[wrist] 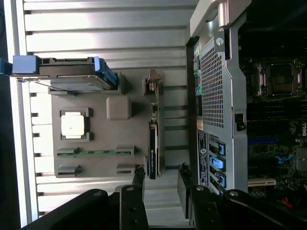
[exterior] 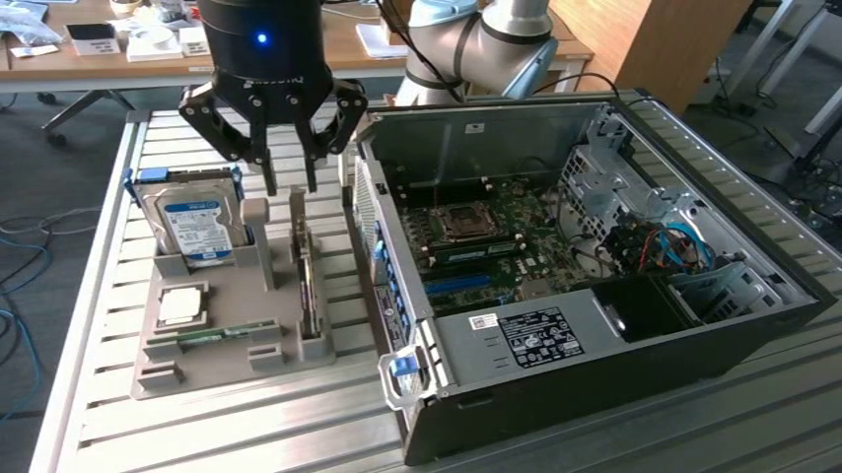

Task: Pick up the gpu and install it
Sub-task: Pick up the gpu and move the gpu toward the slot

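Observation:
The gpu (exterior: 304,276) is a thin dark card standing on its edge in a slot of the grey parts holder (exterior: 224,367), on the side nearest the computer case. In the wrist view the gpu (wrist: 154,143) runs lengthwise just ahead of the fingertips. My gripper (exterior: 291,185) hangs well above the card, open, with nothing between its fingers. In the wrist view the gripper (wrist: 161,171) has its two black fingers spread either side of the card's line, clear of it.
The holder (wrist: 103,139) also carries a silver hard drive (exterior: 195,222) with a blue-white label, a square processor (exterior: 180,305) and a green memory stick (exterior: 211,335). An open computer case (exterior: 593,246) lies to the exterior view's right, its motherboard (exterior: 507,241) exposed. Everything sits on a slatted metal table (exterior: 237,434).

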`<move>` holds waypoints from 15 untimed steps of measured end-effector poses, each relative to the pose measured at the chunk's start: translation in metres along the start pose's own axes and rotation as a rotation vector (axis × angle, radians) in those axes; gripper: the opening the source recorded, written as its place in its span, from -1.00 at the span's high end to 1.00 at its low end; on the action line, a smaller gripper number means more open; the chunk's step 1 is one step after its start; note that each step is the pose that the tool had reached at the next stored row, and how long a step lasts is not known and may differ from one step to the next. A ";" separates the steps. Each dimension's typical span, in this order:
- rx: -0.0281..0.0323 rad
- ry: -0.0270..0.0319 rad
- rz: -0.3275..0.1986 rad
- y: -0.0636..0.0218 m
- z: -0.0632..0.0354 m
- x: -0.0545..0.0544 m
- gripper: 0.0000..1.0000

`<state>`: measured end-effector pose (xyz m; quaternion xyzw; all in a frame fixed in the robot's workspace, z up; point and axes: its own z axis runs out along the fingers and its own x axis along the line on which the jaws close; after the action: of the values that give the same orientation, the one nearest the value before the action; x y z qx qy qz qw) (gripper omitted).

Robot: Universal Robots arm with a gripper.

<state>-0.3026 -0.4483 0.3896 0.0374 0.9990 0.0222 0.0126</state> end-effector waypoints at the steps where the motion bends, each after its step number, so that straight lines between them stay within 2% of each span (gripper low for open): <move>1: 0.0001 0.0001 0.000 -0.0001 0.0017 0.000 0.17; 9: 0.0002 0.0002 0.000 -0.0007 0.0162 0.000 0.17; 15: 0.0002 0.0003 0.000 -0.0008 0.0173 0.000 0.17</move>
<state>-0.3025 -0.4483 0.3724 0.0374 0.9990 0.0221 0.0124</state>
